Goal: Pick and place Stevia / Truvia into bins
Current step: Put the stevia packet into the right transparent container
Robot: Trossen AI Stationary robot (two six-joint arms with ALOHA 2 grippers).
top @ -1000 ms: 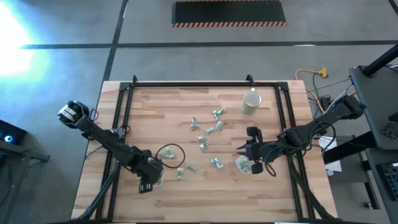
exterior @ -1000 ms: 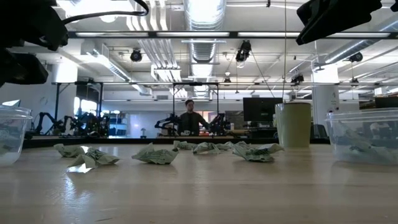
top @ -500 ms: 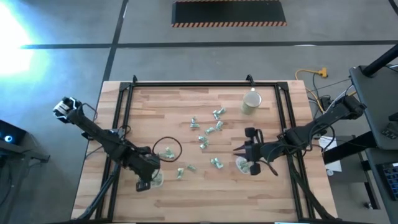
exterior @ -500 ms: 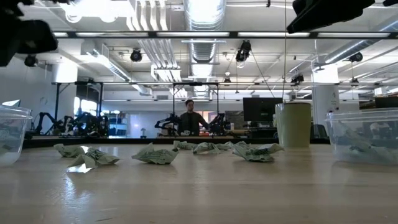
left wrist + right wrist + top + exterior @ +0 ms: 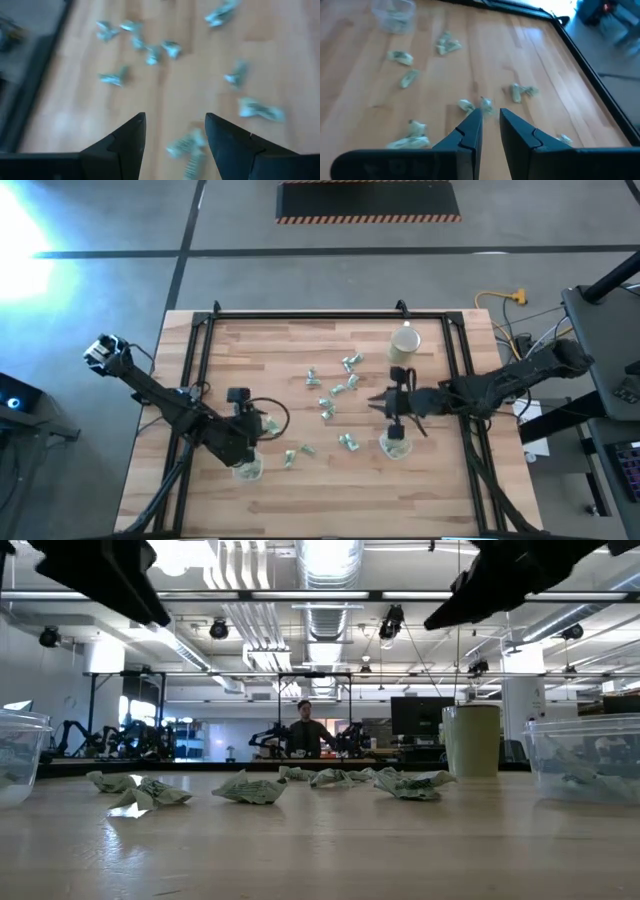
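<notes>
Several small pale green-and-white sachets [image 5: 338, 388] lie crumpled and scattered over the middle of the wooden table [image 5: 450, 490]; in the low view they form a row [image 5: 250, 788]. One clear tub [image 5: 247, 470] stands near the near-left, the other [image 5: 393, 446] near the near-right, and both hold sachets. My left gripper [image 5: 255, 412] is open and hovers just beyond the left tub, above a sachet [image 5: 187, 145]. My right gripper [image 5: 392, 401] hangs beyond the right tub, its fingers [image 5: 489, 114] open by a narrow gap, pointing at the scattered sachets [image 5: 475, 105].
A beige round cup [image 5: 403, 345] stands far-right, also visible in the low view [image 5: 476, 740]. A black cable loop [image 5: 272, 418] hangs by my left gripper. A black frame rail [image 5: 330, 315] borders the table. A person [image 5: 304, 730] stands far behind in the room.
My left gripper has left its place over the left tub, swinging toward the table's far side and middle and turning to face the sachets. My right gripper has moved from above the right tub toward the far edge, nearer the scattered sachets. The sachets and tubs have stayed put.
</notes>
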